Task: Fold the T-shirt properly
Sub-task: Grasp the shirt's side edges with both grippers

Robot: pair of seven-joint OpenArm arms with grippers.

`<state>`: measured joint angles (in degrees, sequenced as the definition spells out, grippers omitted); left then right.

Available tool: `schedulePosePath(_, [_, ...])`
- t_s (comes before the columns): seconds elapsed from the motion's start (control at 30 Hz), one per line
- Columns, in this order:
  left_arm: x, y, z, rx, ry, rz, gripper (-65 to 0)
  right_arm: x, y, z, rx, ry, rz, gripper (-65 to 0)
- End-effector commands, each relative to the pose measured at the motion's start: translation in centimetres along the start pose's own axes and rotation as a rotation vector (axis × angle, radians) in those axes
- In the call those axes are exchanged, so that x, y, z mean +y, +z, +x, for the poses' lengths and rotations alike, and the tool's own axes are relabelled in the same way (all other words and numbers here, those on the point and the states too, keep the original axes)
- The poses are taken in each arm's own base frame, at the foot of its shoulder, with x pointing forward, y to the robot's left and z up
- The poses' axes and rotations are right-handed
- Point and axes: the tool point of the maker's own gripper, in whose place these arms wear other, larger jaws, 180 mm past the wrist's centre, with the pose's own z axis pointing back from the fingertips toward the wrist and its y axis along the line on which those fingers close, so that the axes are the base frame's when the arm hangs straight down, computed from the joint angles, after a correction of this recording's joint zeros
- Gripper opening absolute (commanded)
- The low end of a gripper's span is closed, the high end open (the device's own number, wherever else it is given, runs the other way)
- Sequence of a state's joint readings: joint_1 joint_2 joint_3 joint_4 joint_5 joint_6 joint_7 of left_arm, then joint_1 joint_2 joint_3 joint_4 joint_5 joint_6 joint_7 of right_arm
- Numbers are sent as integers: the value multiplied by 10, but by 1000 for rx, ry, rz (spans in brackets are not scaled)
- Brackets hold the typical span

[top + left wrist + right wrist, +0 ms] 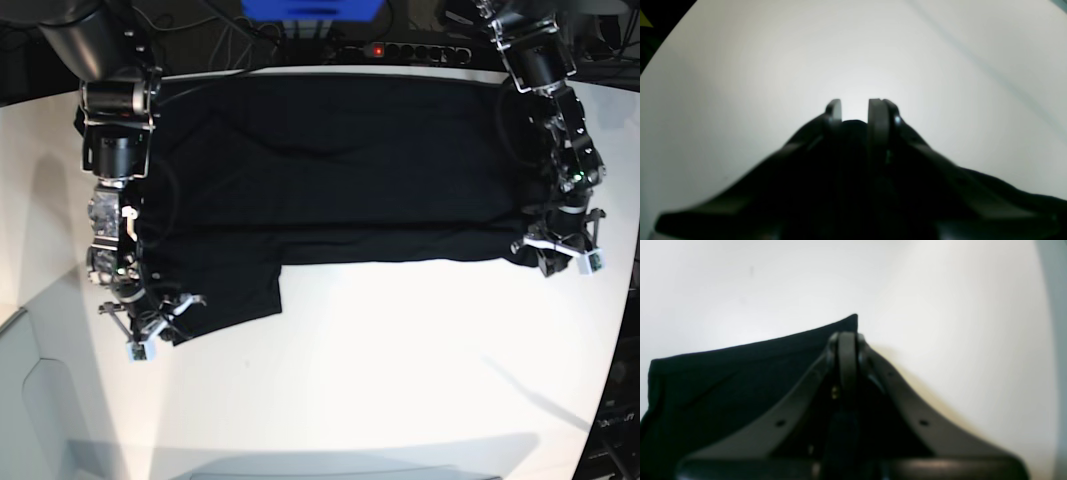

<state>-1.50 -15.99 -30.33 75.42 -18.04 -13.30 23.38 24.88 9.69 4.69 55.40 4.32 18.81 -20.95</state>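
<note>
The right gripper [847,340] rises from the bottom edge to the middle of the frame, its dark jaws pressed together with no gap showing between the tips. The black T-shirt [723,380] fills the lower left, its straight edge climbing rightward to a corner just above the fingertips, and cloth lies dark under the jaws. The white table [957,323] takes up the top and right of the frame.

white table [400,380] | black power strip [400,50], red light, far edge | blue object [310,8]
</note>
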Motion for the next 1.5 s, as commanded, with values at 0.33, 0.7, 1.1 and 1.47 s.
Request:
schedulePosePath(0.33, [7,0,28,-74,-7,12,-490,-6,1,29,-71,8,-12,-650])
schedulePosePath(0.7, [27,-20,-3,15,86,56,-290,-6,1,30,-73,7,-11,-650])
schedulePosePath(1.1, [10,-26,1,11,66,16,-496,-6,1,29,-71,9,-12,-650])
schedulePosePath(1.47, [8,-26,8,-2,64,13,-650,-8,1,30,-72,11,-15,-650])
